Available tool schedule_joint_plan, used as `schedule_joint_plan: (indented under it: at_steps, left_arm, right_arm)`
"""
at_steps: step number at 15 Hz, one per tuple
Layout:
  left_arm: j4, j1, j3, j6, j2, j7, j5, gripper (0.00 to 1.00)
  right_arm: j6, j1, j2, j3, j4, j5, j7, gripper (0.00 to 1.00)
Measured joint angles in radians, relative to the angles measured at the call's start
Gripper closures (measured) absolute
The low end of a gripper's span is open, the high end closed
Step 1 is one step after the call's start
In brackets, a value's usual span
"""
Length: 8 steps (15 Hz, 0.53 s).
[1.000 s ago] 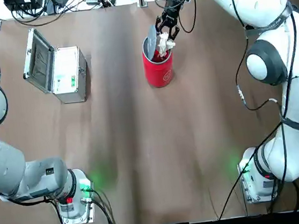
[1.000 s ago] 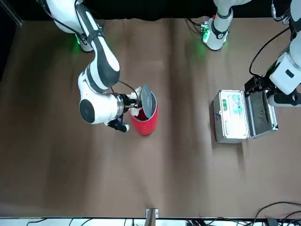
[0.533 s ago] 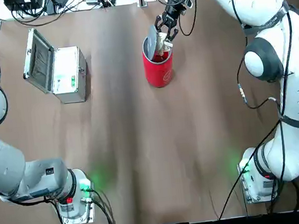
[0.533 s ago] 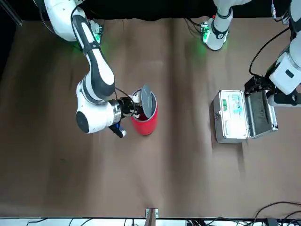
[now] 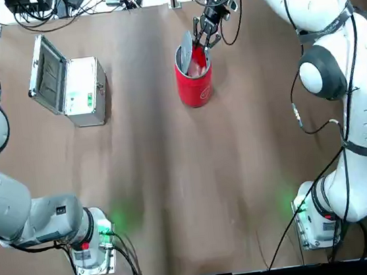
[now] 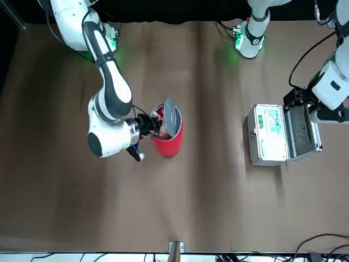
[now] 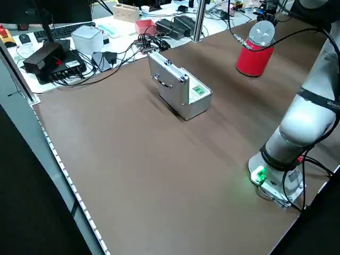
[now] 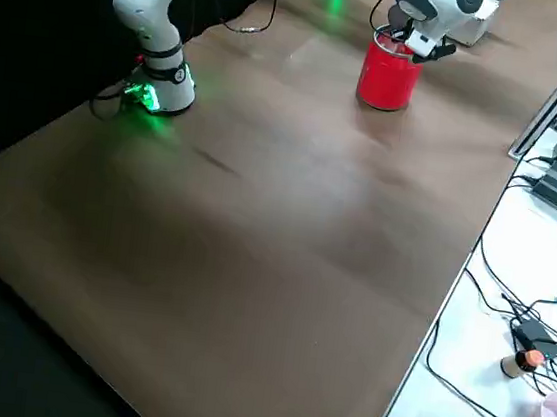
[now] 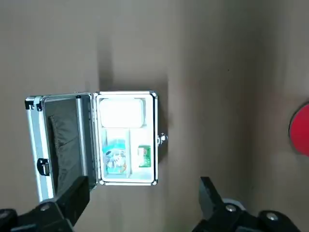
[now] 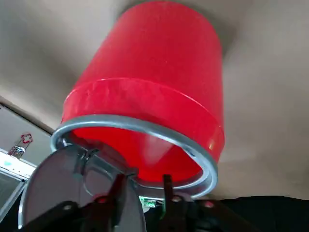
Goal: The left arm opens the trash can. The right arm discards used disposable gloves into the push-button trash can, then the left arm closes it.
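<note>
The trash can stands on the tabletop with its round grey lid flipped up, its red mouth directly under the right claw. That claw hangs over the far rim, fingers drawn narrow with only a slim gap and nothing between them. No gloves show in its grip or around the can; whether they lie inside I cannot tell. Well to the side, the left claw hangs spread wide and empty over a silver case whose lid is raised.
</note>
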<state>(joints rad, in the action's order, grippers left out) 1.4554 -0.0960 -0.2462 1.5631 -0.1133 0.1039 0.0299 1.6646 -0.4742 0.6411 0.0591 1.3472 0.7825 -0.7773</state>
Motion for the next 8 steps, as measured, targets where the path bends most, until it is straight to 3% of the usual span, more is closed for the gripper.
schedule_joint_plan:
  at_steps: [2, 8]
  left_arm:
    - [0.0, 0.0, 0.0, 0.0, 0.0, 0.0, 0.0, 0.0]
    - [0.001, 0.001, 0.0, -0.001, 0.0, 0.0, 0.0, 0.0]
  right_arm:
    - [0.0, 0.001, 0.0, 0.0, -0.001, 0.0, -0.001, 0.43]
    - [-0.002, 0.016, -0.003, 0.002, -0.014, 0.001, 0.0, 0.33]
